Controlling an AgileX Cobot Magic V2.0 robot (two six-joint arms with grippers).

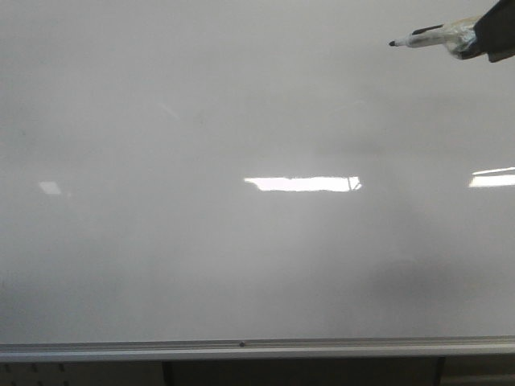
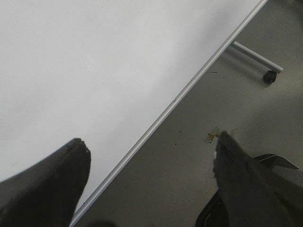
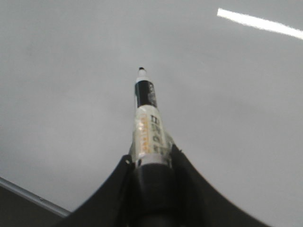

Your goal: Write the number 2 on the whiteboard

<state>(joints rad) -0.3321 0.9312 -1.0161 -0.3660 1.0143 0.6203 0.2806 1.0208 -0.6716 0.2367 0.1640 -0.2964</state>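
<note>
Up at the top right of the front view, the right hand [image 1: 483, 36] reaches in, clamped on a marker [image 1: 422, 37] whose black tip points left over the blank whiteboard [image 1: 241, 241]; the left hand [image 2: 151, 175] hangs with fingers spread wide, gripping nothing, above the board's metal rail [image 2: 165, 113].

Glossy white whiteboard [image 1: 201, 265] with silver-grey rail [image 1: 241, 348]; black-tipped marker [image 3: 149, 123], white-and-orange label.
</note>
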